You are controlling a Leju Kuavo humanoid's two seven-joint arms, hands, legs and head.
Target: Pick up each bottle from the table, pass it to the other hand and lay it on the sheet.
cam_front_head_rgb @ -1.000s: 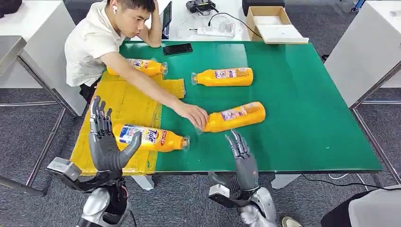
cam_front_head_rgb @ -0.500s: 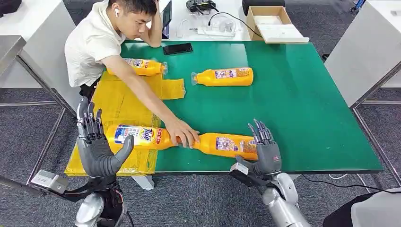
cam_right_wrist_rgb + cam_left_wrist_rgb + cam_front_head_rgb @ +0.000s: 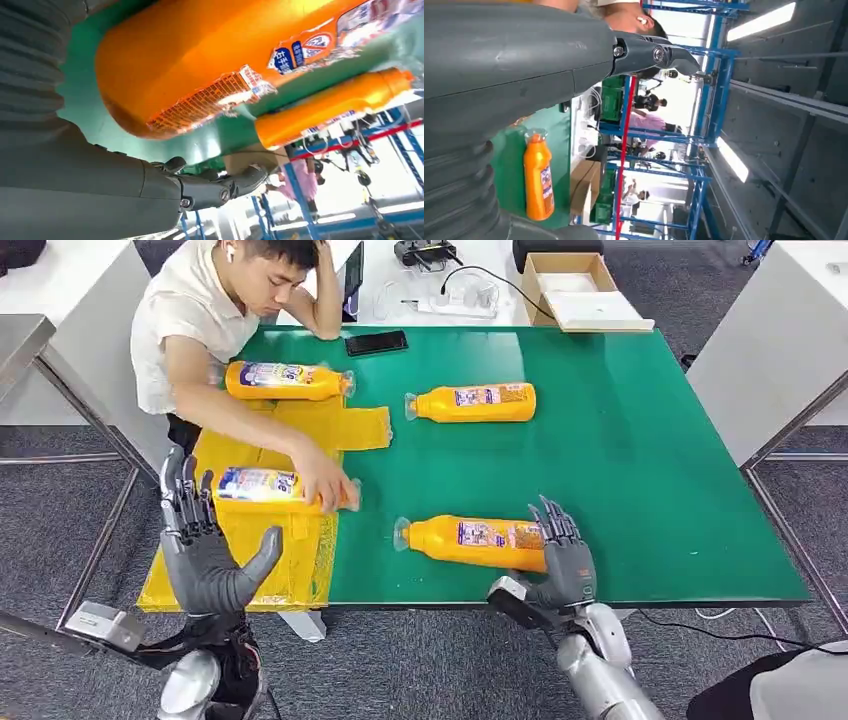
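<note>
The orange detergent bottle (image 3: 472,542) I'm after lies on its side near the front edge of the green table (image 3: 660,460), cap toward the yellow sheet (image 3: 262,570), base end right at my right hand (image 3: 563,558). In the head view that hand has its fingers spread and draped over the bottle's base, touching it or nearly so; the right wrist view shows the base (image 3: 165,75) close against the palm, with a finger (image 3: 220,187) reaching beneath, but I can't say a grip has closed, so I read the hand as open at the bottle. My left hand (image 3: 205,550) hovers open and empty, fingers up, at the near edge of the sheet. I judge this to be the pick-up step for this bottle: next I need to close the fingers round the body, lift it, and bring it across to the waiting left hand. A person's hand (image 3: 325,485) rests on another bottle (image 3: 265,487) lying on the sheet, so I'd mind that arm during the handover. Two more bottles lie farther back, one (image 3: 288,380) at the sheet's far end, one (image 3: 472,402) on bare table.
</note>
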